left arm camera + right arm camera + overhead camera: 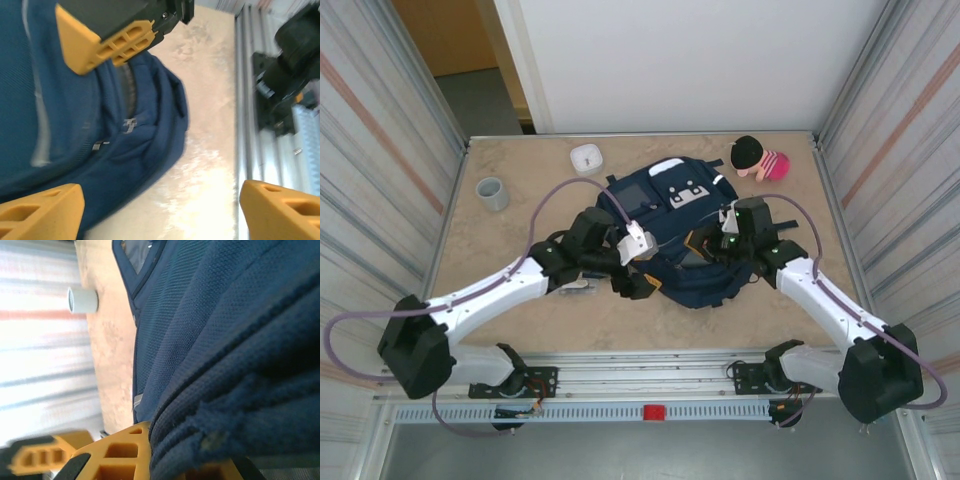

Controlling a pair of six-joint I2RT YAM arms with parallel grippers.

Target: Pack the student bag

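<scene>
Two arms reach in from the near rail, and both are working the near end of the student bag (pixel 672 215), which lies flat in the middle of the table, front pocket up. Closest in, the left gripper (pixel 160 202) hangs with its yellow fingers spread wide and nothing between them, just over the bag's rounded edge, where two small zip pulls (pixel 129 125) show. Right beside it, the right gripper (pixel 165 462) is clamped hard on a bunched fold of navy fabric (you can see the cloth puckering over the yellow finger).

Here's the worry: that's one pinch on soft cloth. If the right arm pulls, I'd expect the fold to slip out, or the whole limp bag to skate along, since nothing pins it down. Those zip pulls are tiny, so wide jaws could close on fabric instead. The two wrists are also crowded close together, and a careless swing could knock them.

Further back, well apart from the bag, sit a grey cup (pixel 492 193), a small white round thing (pixel 586 158) and a black-and-pink plush toy (pixel 760 160).

The tabletop (pixel 520 320) is smooth, pale and marbled beige, so it offers little grip. Ribbed panels wall both sides, with a white wall behind and a wooden door at far left.
</scene>
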